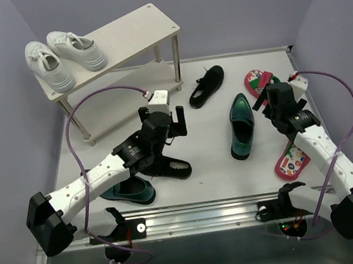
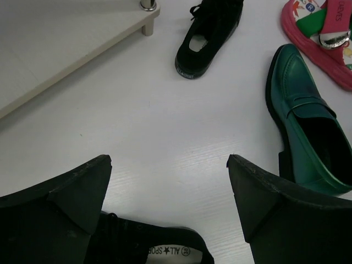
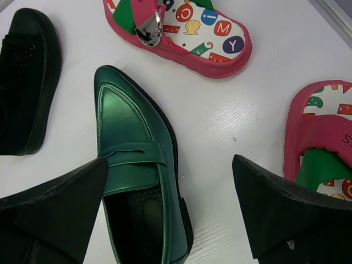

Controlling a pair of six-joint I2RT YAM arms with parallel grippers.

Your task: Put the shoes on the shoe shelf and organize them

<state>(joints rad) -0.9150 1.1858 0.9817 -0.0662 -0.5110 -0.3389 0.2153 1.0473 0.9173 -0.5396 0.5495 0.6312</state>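
Note:
The shoe shelf [image 1: 130, 30] stands at the back left. One black shoe [image 1: 207, 85] lies just to the right of it, and a second black shoe [image 1: 168, 167] lies under my left arm beside a green loafer [image 1: 132, 191]. The other green loafer [image 1: 242, 125] lies mid-table. Red flip-flops lie at the right, one [image 1: 258, 82] far and one [image 1: 292, 159] near. My left gripper [image 1: 161, 117] hovers open over bare table, with the near black shoe [image 2: 148, 247] just on the near side of its fingers. My right gripper [image 3: 170, 165] is open above the loafer [image 3: 132, 143], holding nothing.
White sneakers [image 1: 62, 56] sit on the left end of the shelf's top board. The lower board [image 2: 55, 38] and a metal leg [image 2: 147, 5] are close to my left gripper. Purple walls close in the table at the back and sides.

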